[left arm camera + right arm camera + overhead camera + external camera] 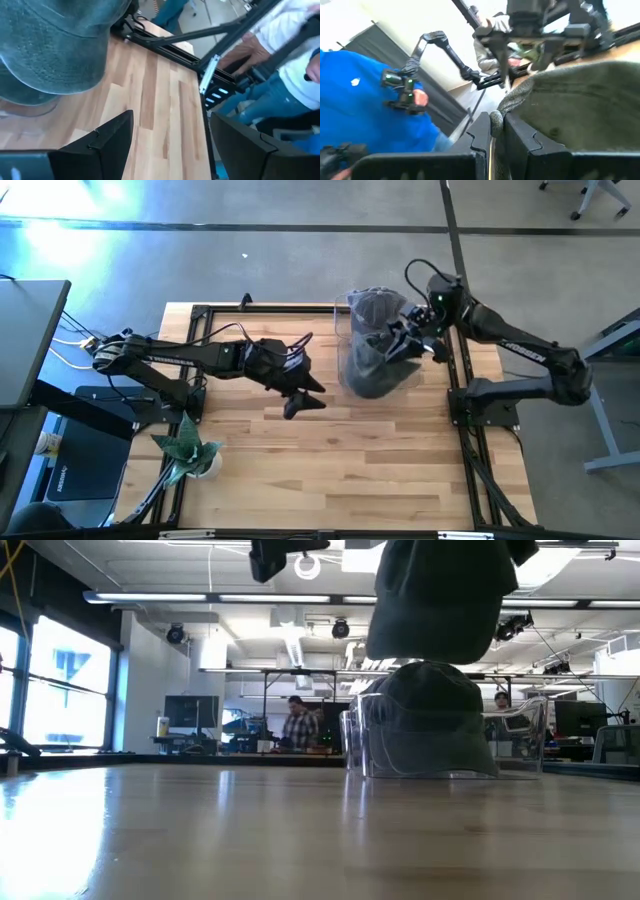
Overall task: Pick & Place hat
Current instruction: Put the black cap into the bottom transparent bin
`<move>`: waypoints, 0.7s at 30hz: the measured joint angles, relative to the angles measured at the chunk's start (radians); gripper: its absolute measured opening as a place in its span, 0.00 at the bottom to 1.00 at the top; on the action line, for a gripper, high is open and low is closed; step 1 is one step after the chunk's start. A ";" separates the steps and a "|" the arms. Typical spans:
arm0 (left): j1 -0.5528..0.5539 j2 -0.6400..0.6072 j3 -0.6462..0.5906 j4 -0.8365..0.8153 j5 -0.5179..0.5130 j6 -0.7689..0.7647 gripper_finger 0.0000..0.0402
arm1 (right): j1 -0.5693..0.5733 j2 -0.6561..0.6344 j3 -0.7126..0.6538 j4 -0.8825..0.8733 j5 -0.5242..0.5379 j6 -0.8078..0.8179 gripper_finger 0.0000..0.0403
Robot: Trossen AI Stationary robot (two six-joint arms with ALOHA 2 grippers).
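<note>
Holding a grey-green hat (378,345) by its edge, the right pincer (412,340) is pressed together on a fold of fabric; the right wrist view shows the cloth pinched between the two fingers (482,131). The hat hangs clear of the worktop (330,470), over a clear plastic container (520,745) near the middle of the far edge. In the low view, a second hat (432,725) of the same colour already sits inside that container, directly beneath the lifted one.

Left pincer (297,402) hovers mid-worktop toward the far edge, fingers spread, gripping nothing, waiting.

Risks, as judged: the grip is on a thin bit of cloth only, so a jerk could let the hat slip out early. The hanging fabric could snag the container's wall and drag or tip it. A release off-centre may leave the hat draped over the rim rather than inside.

Writing: no brand or label legible on hat or container; the arms read TROSSEN.
</note>
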 joint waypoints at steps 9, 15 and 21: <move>0.000 0.000 0.000 -0.001 -0.039 -0.123 0.65 | -0.188 0.011 0.000 0.000 -0.109 -0.204 0.07; 0.000 0.000 0.000 -0.001 -0.039 -0.177 0.65 | -0.249 0.012 0.015 -0.030 -0.145 -0.259 0.07; 0.000 0.000 0.000 -0.001 -0.041 -0.180 0.65 | -0.170 0.012 0.192 -0.358 0.028 -0.482 0.07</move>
